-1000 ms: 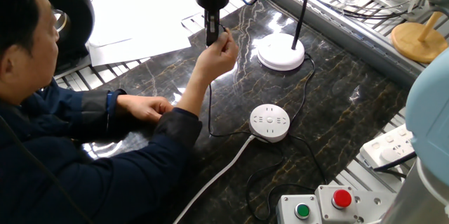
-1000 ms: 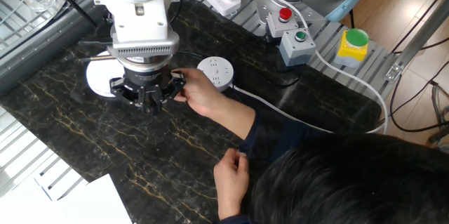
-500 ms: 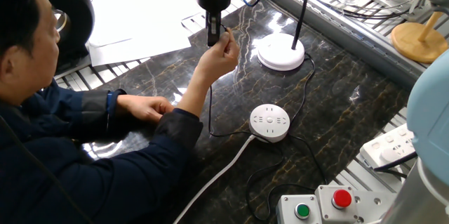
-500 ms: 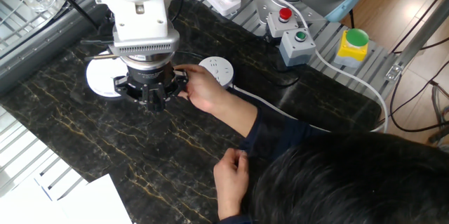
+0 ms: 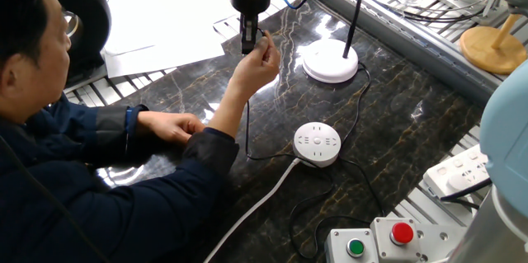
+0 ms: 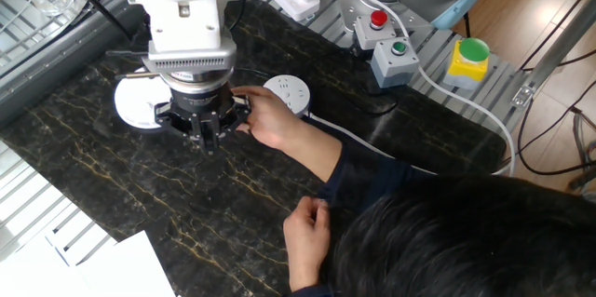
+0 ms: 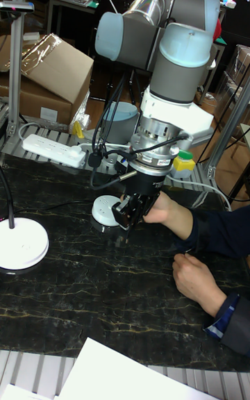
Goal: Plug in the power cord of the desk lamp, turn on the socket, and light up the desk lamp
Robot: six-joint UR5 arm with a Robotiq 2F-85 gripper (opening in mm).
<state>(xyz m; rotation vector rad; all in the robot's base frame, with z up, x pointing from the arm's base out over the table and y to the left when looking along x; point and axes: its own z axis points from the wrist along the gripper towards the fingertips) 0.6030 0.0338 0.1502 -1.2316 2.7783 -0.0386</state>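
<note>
My gripper (image 5: 248, 42) hangs above the dark marble table, fingers pointing down and close together on the small black plug of the power cord (image 5: 247, 127). A person's hand (image 5: 260, 61) is also on the plug, and the thin black cable drops from there to the table. From the other side, the hand (image 6: 268, 120) covers part of the gripper (image 6: 207, 135). The round white socket (image 5: 317, 143) lies nearer the front, holes up, on its thick white cable (image 5: 260, 201). The desk lamp's white disc base (image 5: 331, 63) and black stem (image 5: 353, 11) stand to the right of the gripper.
The person sits at the left, with the other hand (image 5: 172, 125) resting on the table. White papers (image 5: 161, 28) lie at the back left. A white power strip (image 5: 456, 172) and a button box (image 5: 375, 241) sit at the right edge. A cardboard box (image 7: 52, 73) stands behind the table.
The person's fingers have shifted slightly at the plug beside my fingertips. The gripper stays in about the same place, and nothing else has moved.
</note>
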